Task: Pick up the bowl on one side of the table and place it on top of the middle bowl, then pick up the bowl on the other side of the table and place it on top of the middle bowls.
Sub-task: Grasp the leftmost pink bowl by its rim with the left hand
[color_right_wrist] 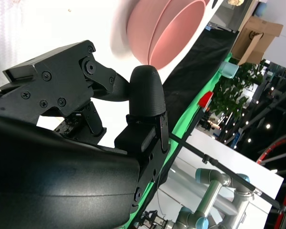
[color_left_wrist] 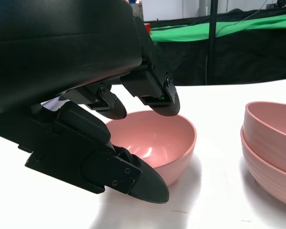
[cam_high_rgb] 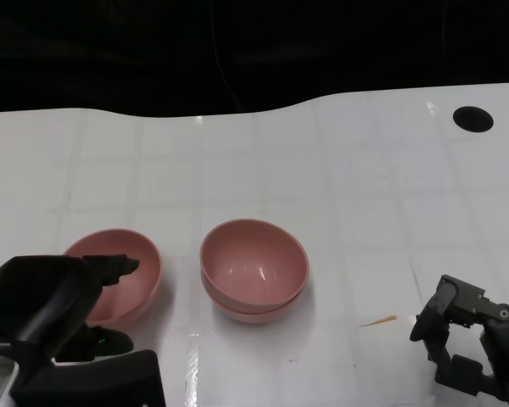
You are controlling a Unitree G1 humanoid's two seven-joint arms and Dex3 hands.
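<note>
Two pink bowls (cam_high_rgb: pixel 254 261) sit nested as a stack in the middle of the white table (cam_high_rgb: pixel 365 195). A single pink bowl (cam_high_rgb: pixel 129 264) stands to their left. My left hand (cam_high_rgb: pixel 55 297) hovers at that bowl's near rim; in the left wrist view its upper fingers (color_left_wrist: pixel 157 95) reach over the rim of the bowl (color_left_wrist: pixel 164 138) and the thumb (color_left_wrist: pixel 128 174) lies outside the wall, with gaps showing. The stack (color_left_wrist: pixel 271 143) stands beside it. My right hand (cam_high_rgb: pixel 462 343) is low at the near right, holding nothing, fingers closed; its wrist view shows the stack (color_right_wrist: pixel 164 28) beyond the hand (color_right_wrist: pixel 90 119).
A round black hole (cam_high_rgb: pixel 473 119) lies in the table's far right corner. A small orange sliver (cam_high_rgb: pixel 378 321) lies on the table between the stack and my right hand. The table's far edge curves against a dark background.
</note>
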